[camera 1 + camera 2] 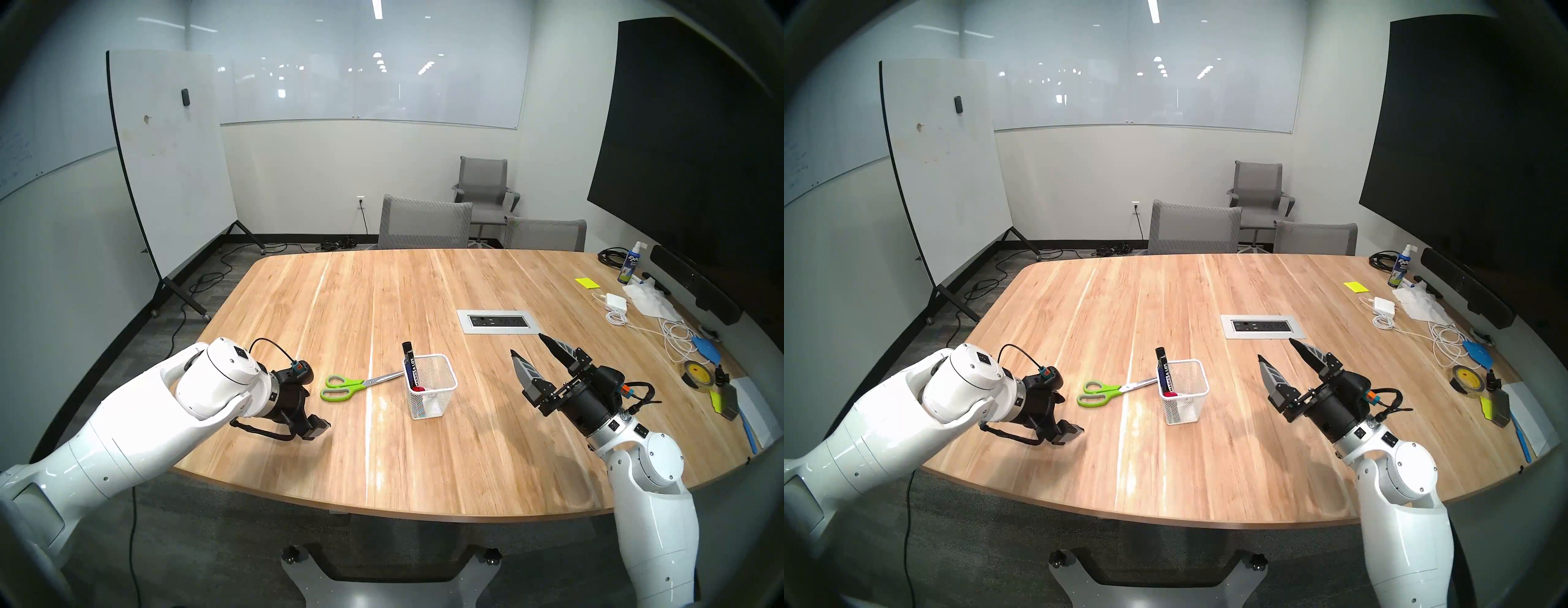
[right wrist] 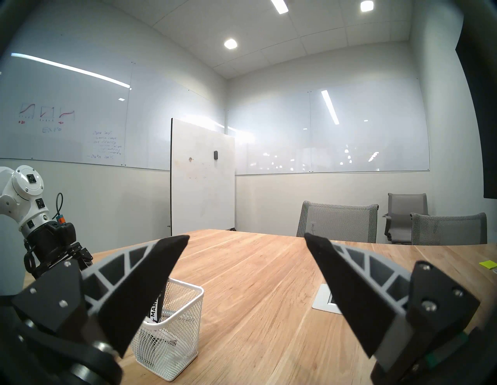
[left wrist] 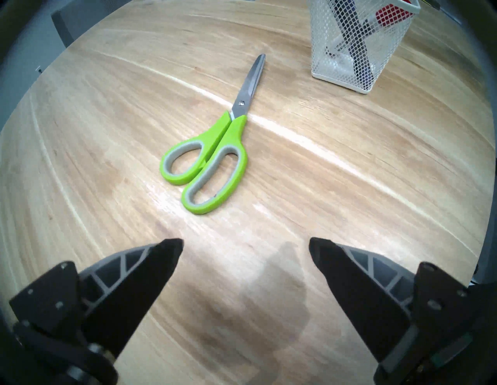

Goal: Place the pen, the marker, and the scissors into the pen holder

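The scissors (image 1: 360, 383) (image 3: 215, 150), with lime-green loops and closed silver blades, lie flat on the wooden table. Their tips point at the white mesh pen holder (image 1: 439, 397) (image 3: 336, 72) (image 2: 174, 338). A black marker (image 1: 410, 361) (image 1: 1164, 369) stands in the holder, with a pale, red-ended pen (image 1: 406, 368) lower inside. My left gripper (image 3: 246, 244) hovers open and empty just short of the scissor loops. To the right of the holder, my right gripper (image 1: 527, 344) (image 2: 246, 236) is raised, open and empty.
A power outlet panel (image 1: 498, 321) is set into the table behind the holder. The right edge holds a spray bottle (image 1: 628, 265), a charger (image 1: 615, 300), white cables (image 1: 674, 335) and a tape roll (image 1: 695, 373). Grey chairs (image 1: 424, 220) stand at the far side.
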Robot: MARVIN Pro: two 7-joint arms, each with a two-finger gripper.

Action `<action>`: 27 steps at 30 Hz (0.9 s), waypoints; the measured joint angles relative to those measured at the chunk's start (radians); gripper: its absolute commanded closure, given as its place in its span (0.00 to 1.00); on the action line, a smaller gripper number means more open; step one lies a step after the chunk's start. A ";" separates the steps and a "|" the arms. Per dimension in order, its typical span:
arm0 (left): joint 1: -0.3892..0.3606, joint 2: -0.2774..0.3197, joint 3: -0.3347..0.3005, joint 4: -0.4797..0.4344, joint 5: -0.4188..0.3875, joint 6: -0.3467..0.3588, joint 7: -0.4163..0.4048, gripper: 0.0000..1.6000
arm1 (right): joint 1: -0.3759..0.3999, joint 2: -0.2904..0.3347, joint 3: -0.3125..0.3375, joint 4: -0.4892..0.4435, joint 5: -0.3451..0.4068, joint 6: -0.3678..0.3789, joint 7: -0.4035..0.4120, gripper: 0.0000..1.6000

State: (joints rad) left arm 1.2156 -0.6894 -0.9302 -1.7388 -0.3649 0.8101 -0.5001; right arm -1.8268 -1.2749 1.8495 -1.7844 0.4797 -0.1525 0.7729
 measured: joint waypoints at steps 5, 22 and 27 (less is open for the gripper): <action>-0.036 -0.017 0.028 0.026 0.023 -0.007 -0.025 0.00 | 0.000 -0.001 0.000 0.000 -0.001 0.000 0.001 0.00; -0.128 -0.072 0.110 0.090 0.086 -0.018 -0.096 0.00 | 0.001 -0.003 0.002 0.000 -0.003 0.001 0.003 0.00; -0.145 -0.092 0.121 0.112 0.096 -0.018 -0.109 0.00 | 0.001 -0.004 0.003 0.000 -0.003 0.001 0.004 0.00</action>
State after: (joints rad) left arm 1.0703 -0.7816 -0.8095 -1.6271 -0.2694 0.7921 -0.6090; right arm -1.8255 -1.2788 1.8525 -1.7842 0.4765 -0.1511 0.7765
